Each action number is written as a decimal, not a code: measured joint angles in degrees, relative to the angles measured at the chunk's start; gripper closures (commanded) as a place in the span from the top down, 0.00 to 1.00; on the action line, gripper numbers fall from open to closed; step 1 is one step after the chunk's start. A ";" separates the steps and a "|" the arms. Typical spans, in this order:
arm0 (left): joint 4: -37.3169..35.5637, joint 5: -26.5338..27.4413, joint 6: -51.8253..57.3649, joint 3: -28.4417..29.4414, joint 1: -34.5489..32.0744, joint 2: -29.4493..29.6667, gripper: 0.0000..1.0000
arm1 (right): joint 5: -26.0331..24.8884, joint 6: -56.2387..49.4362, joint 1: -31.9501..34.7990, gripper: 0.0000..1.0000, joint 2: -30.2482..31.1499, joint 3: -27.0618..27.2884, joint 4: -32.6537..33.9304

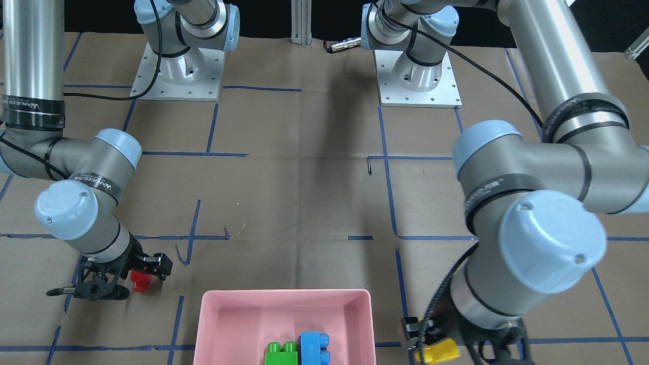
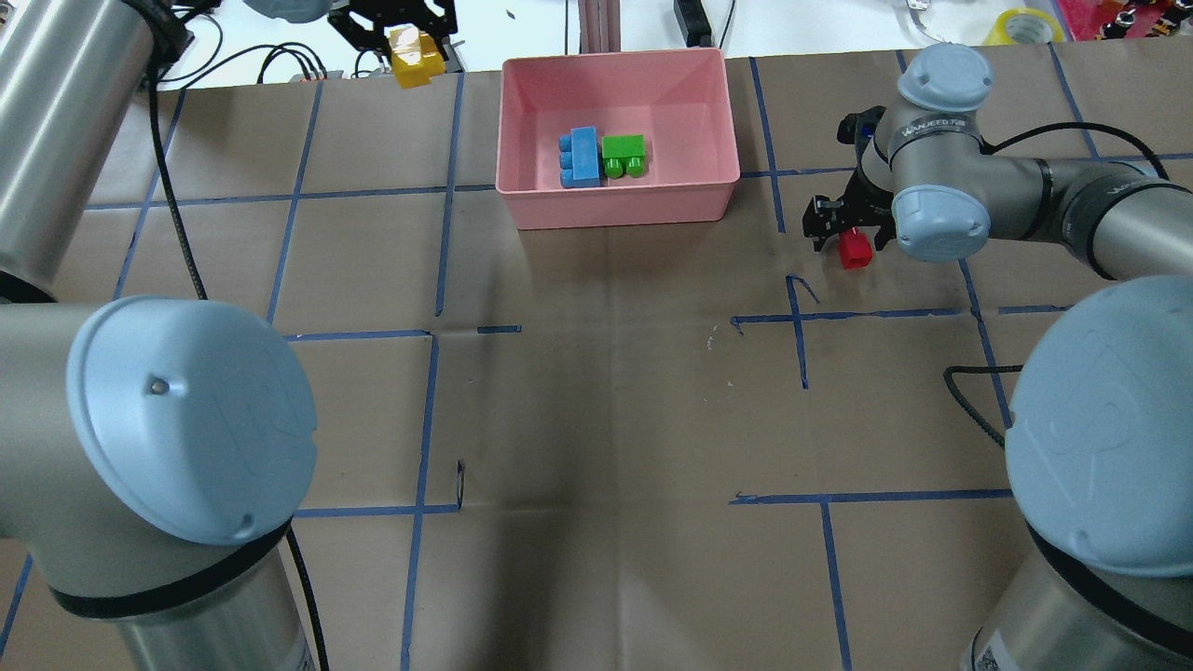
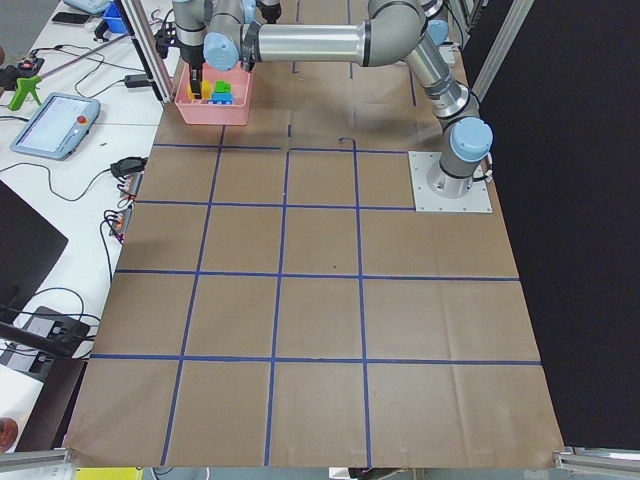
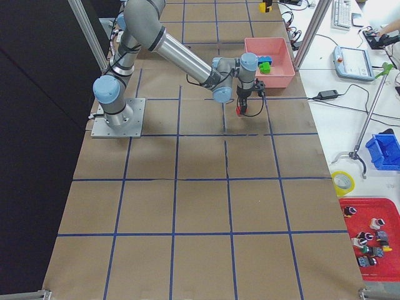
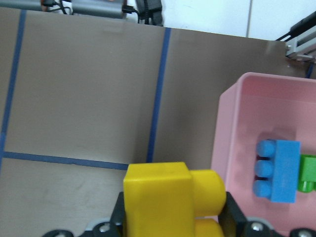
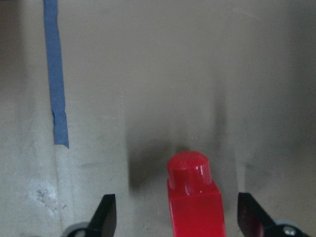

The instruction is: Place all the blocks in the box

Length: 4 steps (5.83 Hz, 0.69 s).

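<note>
The pink box (image 2: 615, 207) stands at the table's far edge with the blue block (image 2: 582, 157) and the green block (image 2: 623, 154) side by side inside; the box also shows in the front view (image 1: 284, 295). My left gripper (image 2: 411, 48) is shut on the yellow block (image 5: 165, 195) and holds it above the table just left of the box. My right gripper (image 2: 844, 239) is open, its fingers (image 6: 106, 219) on either side of the small red block (image 6: 193, 197), with a gap on each side. The red block (image 2: 855, 251) sits on the paper right of the box.
Brown paper with a blue tape grid (image 2: 438, 335) covers the table. Both arm bases (image 1: 175, 71) stand at the robot's side. A black cable (image 2: 969, 377) hangs in the air from the right arm. Beyond the far edge are cables and a tape roll (image 2: 1025, 23).
</note>
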State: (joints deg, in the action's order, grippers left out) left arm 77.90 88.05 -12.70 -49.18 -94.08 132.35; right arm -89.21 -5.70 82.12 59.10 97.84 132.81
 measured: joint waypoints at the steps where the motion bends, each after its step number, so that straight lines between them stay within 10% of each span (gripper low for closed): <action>1: -0.79 -0.54 -4.83 2.19 -3.02 2.91 0.29 | 0.04 -0.07 -0.03 0.87 -0.06 0.18 0.45; 3: -5.68 -1.76 -9.78 3.91 -5.80 8.39 0.44 | 0.05 -0.17 -0.07 0.86 -0.12 0.88 0.76; 4: -6.90 -1.65 -10.29 3.72 -6.46 9.82 0.93 | -0.01 -0.21 -0.13 0.82 -0.12 1.05 0.78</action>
State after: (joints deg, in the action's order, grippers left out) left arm 71.01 86.40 -22.99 -45.47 -100.54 142.18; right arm -89.22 -5.91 81.99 58.98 98.89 133.59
